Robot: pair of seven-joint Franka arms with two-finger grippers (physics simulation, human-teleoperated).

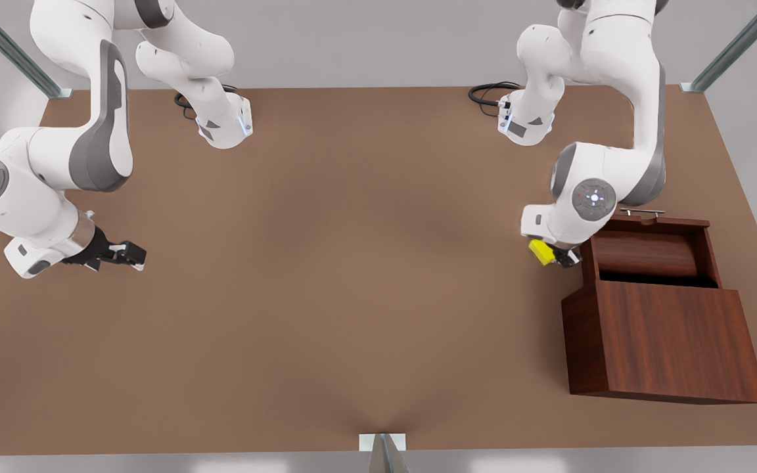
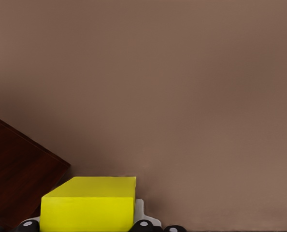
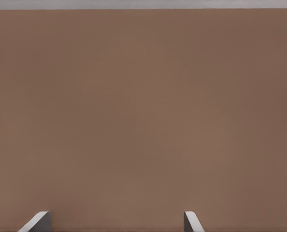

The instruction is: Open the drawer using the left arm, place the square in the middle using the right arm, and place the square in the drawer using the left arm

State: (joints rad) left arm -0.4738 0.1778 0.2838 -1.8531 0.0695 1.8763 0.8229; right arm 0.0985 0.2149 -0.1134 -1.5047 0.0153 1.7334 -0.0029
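Note:
The yellow square (image 1: 540, 251) is held in my left gripper (image 1: 554, 255), which is shut on it just off the open drawer's (image 1: 648, 253) side toward the front view's left. The drawer is pulled out of the reddish-brown cabinet (image 1: 664, 345), with its silver handle (image 1: 641, 212) at the far end. In the left wrist view the square (image 2: 88, 205) sits between the fingers, above the tabletop beside the cabinet's edge (image 2: 18, 179). My right gripper (image 1: 130, 255) waits open and holds nothing at the front view's left, its fingertips (image 3: 37, 222) spread over bare table.
The brown tabletop (image 1: 352, 263) stretches wide between the two arms. Both arm bases (image 1: 224, 125) stand at the back edge with black cables. A small metal bracket (image 1: 383, 443) sits at the front edge.

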